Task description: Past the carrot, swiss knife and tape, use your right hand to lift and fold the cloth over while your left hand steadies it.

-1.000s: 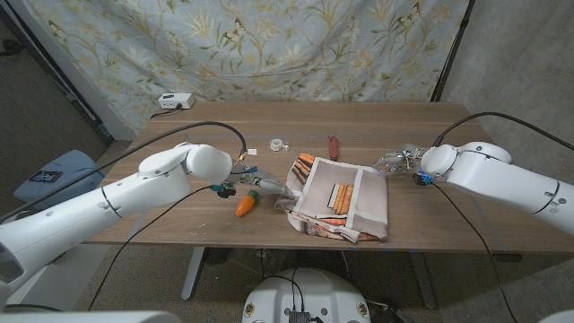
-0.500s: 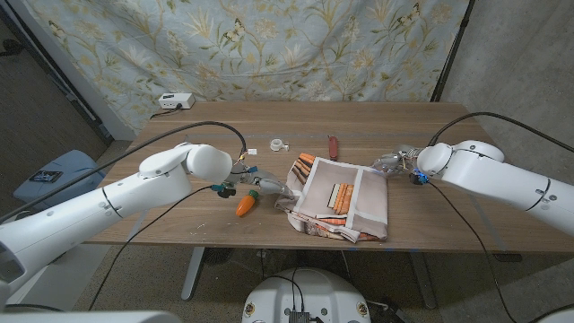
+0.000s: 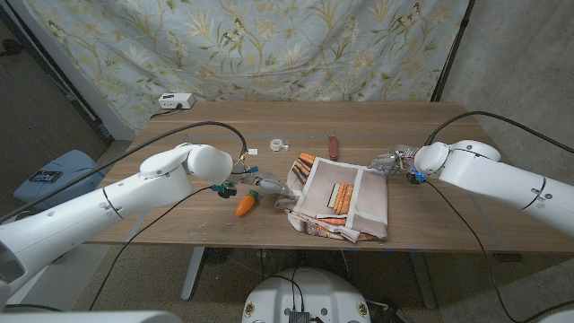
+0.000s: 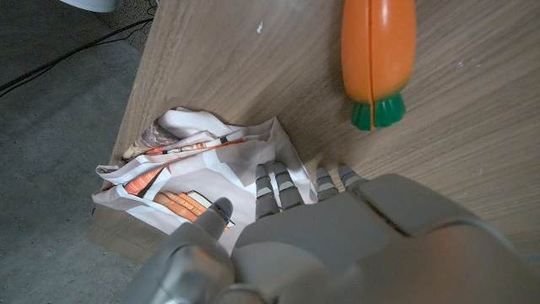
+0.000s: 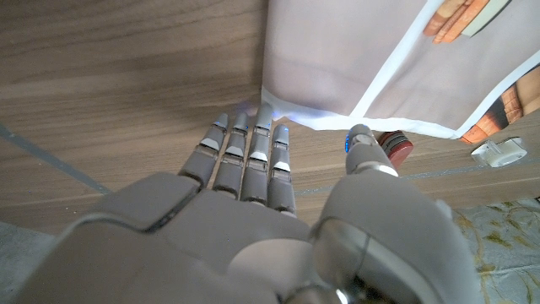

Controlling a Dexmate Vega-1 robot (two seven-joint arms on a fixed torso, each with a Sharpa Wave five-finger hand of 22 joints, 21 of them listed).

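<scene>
Head view: white cloth with orange printed panels lies mid-table; right hand at its far right corner, left hand at its left edge.

Left wrist view: left hand fingers rest on cloth.

Right wrist view: right hand spread, holding nothing, fingertips touching the cloth corner.

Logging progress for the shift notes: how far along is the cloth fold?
Done: the left hand rests on the white, orange-printed cloth's edge, steadying it. In hand: the right hand has its fingertips at the opposite corner, not visibly gripping. Left: lifting and folding; the cloth lies on the table.
</scene>
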